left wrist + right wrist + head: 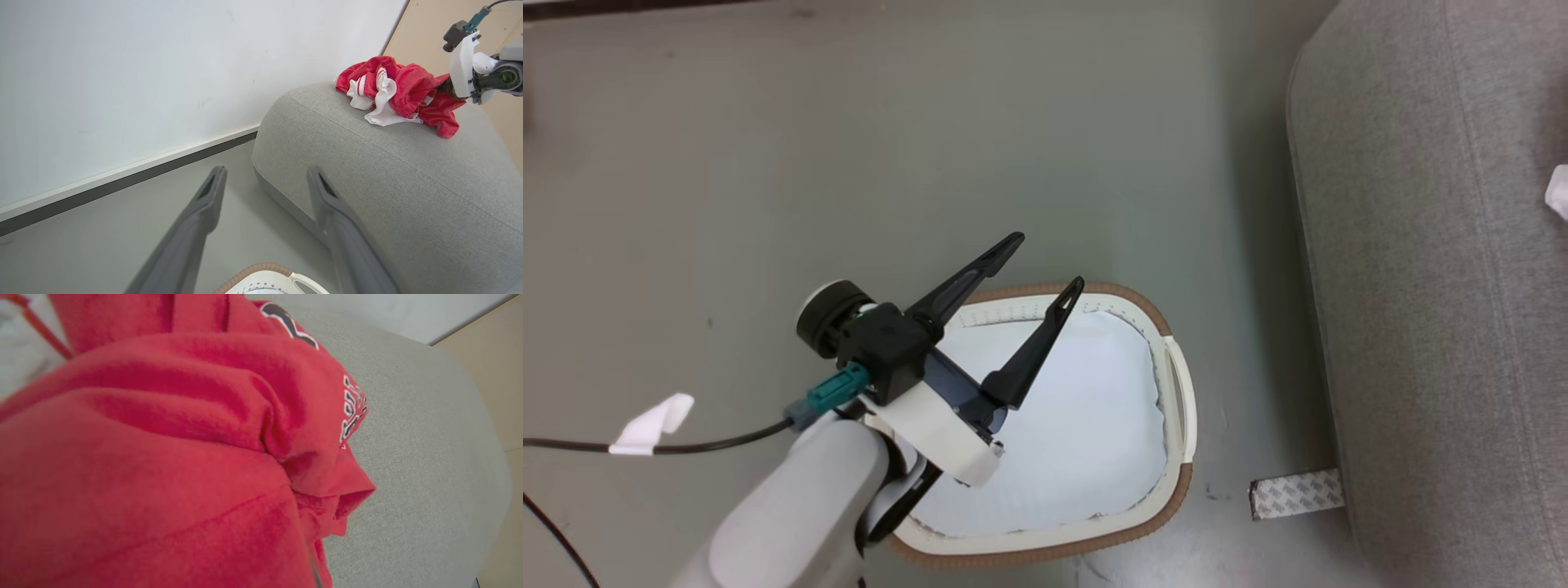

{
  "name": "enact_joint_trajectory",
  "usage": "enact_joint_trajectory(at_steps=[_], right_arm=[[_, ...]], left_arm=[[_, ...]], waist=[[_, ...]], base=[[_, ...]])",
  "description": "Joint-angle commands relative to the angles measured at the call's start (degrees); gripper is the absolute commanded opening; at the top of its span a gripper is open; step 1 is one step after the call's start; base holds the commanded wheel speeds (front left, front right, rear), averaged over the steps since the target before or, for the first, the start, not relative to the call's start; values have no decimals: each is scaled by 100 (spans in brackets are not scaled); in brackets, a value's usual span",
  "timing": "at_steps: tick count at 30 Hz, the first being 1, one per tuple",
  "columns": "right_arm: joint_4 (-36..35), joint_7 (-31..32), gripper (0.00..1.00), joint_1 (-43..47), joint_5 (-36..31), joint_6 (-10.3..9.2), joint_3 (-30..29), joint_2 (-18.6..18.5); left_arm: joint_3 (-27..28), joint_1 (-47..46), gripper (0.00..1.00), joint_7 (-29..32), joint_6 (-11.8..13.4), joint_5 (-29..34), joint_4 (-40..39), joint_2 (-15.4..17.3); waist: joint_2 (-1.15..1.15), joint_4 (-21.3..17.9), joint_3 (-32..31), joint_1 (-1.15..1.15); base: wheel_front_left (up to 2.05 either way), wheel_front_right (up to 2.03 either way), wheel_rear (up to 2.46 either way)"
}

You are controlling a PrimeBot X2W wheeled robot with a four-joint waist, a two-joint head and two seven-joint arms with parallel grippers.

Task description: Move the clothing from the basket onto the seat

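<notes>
The basket (pixel 1176 490) stands on the floor with just its white liner (pixel 1086 425) inside. My left gripper (pixel 1048 261) hovers open over its far rim with nothing between the fingers; its own view shows the gripper (pixel 265 169) above the rim (pixel 261 267). The red and white clothing (pixel 404 87) lies heaped on top of the grey seat (pixel 388 171). My right gripper (pixel 443 87) is pushed into the heap's right side, its fingers buried. Red cloth (pixel 163 437) with lettering covers them in the right wrist view, beside the seat (pixel 421 457).
The seat (pixel 1437 286) rises just right of the basket, with a white scrap (pixel 1558 192) at the frame edge. A tape strip (pixel 1296 494) lies on the floor by its base. A black cable with a white tag (pixel 654 425) runs left. A wall and baseboard (pixel 122 175) stand behind.
</notes>
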Motion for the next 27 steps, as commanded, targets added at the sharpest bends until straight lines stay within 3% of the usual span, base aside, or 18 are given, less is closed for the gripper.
enact_joint_trajectory(at_steps=[1, 2, 4, 16, 22, 27], right_arm=[[-22, 10, 20, 44, 0, -15, 36, -6], [-40, 13, 35, 85, 24, -15, 53, 5], [-82, -16, 100, 171, 39, -15, 117, 9], [-468, 292, 100, 999, 470, -15, 1105, -73], [-1314, 372, 100, 1561, 1068, -15, 1662, -267], [-2192, 226, 100, 2002, 1518, -15, 1779, -303]], left_arm=[[10, 60, 100, -14, -7, -29, 27, -5], [18, 84, 100, -17, -8, -28, 48, -13], [22, 139, 100, -16, -9, -37, 99, -49], [408, 939, 100, -19, 91, -134, 391, -272], [801, 1421, 100, -19, 228, -165, 454, -369], [1264, 1735, 100, -19, 352, -213, 413, -362]], waist=[[0, -18, -87, -1], [0, -34, -144, -1], [0, -70, -283, -1], [0, -320, -1841, -1], [0, -307, -2568, -1], [0, -158, -2981, -1]], base=[[0, 0, 0], [0, 0, 0], [0, 0, 0], [0, 0, 0], [0, 0, 0], [0, 0, 0]])
